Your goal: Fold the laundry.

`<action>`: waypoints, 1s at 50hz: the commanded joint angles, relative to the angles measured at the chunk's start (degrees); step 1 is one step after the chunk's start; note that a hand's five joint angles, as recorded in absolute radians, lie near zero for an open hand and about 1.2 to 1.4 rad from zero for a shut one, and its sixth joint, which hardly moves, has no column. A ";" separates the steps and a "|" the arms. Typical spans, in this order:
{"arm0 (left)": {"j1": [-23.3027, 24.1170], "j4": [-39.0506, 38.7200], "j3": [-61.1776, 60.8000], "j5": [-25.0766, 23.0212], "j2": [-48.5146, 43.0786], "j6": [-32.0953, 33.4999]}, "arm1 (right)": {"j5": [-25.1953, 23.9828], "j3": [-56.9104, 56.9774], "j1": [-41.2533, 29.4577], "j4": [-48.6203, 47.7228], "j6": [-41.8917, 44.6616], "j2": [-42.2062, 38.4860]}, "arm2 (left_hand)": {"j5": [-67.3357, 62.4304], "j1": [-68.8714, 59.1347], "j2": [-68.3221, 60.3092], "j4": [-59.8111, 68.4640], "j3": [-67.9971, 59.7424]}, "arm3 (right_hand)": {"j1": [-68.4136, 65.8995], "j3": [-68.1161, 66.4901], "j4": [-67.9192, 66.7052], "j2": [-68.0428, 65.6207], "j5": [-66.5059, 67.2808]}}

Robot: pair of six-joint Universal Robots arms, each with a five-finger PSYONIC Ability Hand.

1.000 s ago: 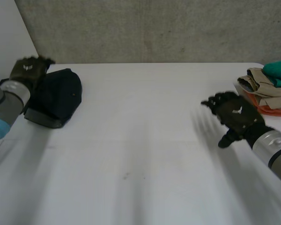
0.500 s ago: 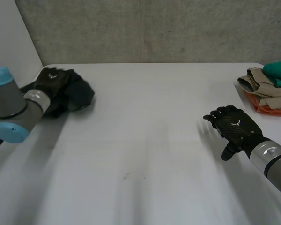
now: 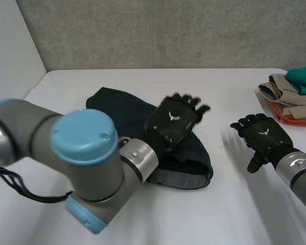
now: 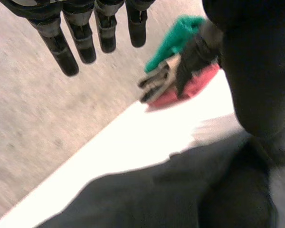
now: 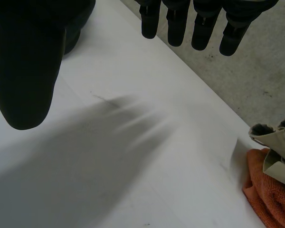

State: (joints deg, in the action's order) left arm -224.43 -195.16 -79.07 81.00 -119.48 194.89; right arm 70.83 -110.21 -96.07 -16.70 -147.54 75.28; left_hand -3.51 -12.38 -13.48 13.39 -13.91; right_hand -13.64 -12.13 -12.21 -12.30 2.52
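Observation:
A dark navy garment (image 3: pixel 117 109) lies crumpled in the middle of the white table (image 3: pixel 234 87), its grey-lined hem toward the front. My left hand (image 3: pixel 173 122) is over the garment's right part with its fingers straight and spread, open. In the left wrist view its fingers (image 4: pixel 80 42) point out past the cloth (image 4: pixel 156 190), which lies under the palm, and nothing is pinched. My right hand (image 3: pixel 262 135) hovers open over bare table to the right of the garment; in the right wrist view its fingers (image 5: pixel 180 23) are straight and apart.
A stack of folded laundry (image 3: pixel 290 94) sits at the table's far right edge: teal on top, beige below, orange at the bottom. The right wrist view shows its orange towel (image 5: pixel 270 194) and beige piece (image 5: pixel 275 147). A concrete wall stands behind the table.
My left arm has swung from the far left corner to the table's middle, bringing the dark garment along, and the hand has let it go. My right hand shifted slightly right.

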 commanded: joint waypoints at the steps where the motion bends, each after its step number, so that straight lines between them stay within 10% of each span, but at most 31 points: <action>1: -1.80 0.56 -3.80 5.48 8.02 -0.39 | 0.27 0.08 -0.08 0.70 -0.90 1.71 | 2.79 1.66 2.76 -2.67 3.19 | 3.64 2.13 2.21 2.30 -2.52; 16: -24.03 1.53 -9.61 4.79 12.26 0.14 | 0.27 2.89 -7.89 10.37 -16.79 7.78 | 1.95 0.82 1.92 -1.83 2.35 | 3.64 2.13 2.21 2.30 -2.52; 22: -33.08 2.32 -7.77 -3.37 4.35 3.03 | 1.76 4.39 -13.26 9.49 -21.90 5.41 | 1.62 0.48 1.59 -1.50 2.01 | 3.64 2.13 2.21 2.30 -2.52; 29: -34.85 4.08 -5.83 -12.87 -3.21 7.16 | 8.79 9.40 -21.96 5.54 -22.26 -4.26 | 0.27 -0.86 0.24 -0.15 0.67 | 3.64 2.13 2.21 2.30 -2.52; 38: -34.15 4.70 -4.25 -12.79 -8.23 11.65 | 14.25 13.79 -24.60 0.53 -21.56 -11.20 | -10.96 -12.09 -10.99 11.08 -10.56 | 3.64 2.13 2.21 2.30 -2.52; 44: -32.75 4.35 -4.42 -11.39 -9.11 13.06 | 14.51 15.11 -24.60 -0.26 -17.35 -12.88 | -66.36 -67.50 -66.39 66.48 -65.97 | -53.21 -54.72 -54.63 -54.55 54.33; 50: -30.37 5.84 -7.40 -9.28 -1.48 11.13 | 14.95 15.38 -23.55 -0.18 -12.25 -11.82 | -66.49 -67.62 -66.52 66.61 -66.09 | -66.36 -67.87 -67.79 -67.70 67.48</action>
State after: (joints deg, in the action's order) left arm -256.98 -190.52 -83.84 69.75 -127.63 207.67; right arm 85.55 -95.06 -120.62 -17.04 -164.65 62.54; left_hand -57.15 -65.14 -68.03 68.08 -67.54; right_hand -60.18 -66.88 -66.98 -66.25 56.09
